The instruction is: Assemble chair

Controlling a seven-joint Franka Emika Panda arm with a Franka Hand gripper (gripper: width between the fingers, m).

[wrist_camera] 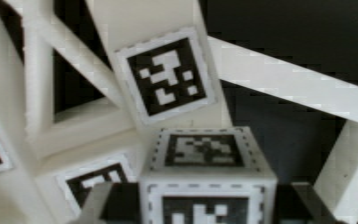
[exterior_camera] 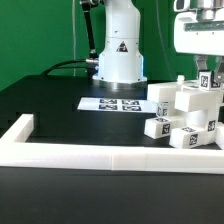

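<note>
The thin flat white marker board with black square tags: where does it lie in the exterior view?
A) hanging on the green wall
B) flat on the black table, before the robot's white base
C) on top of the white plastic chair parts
B: the marker board lies flat on the black table, just before the white robot base.

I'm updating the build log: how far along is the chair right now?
Done: several white pieces look joined into a chunky cluster at the exterior view's right. In hand: the jaws are shut on a tagged block, close to a barred frame. Left: one small piece seems loose by the rail, and no finished chair shows yet.
</note>
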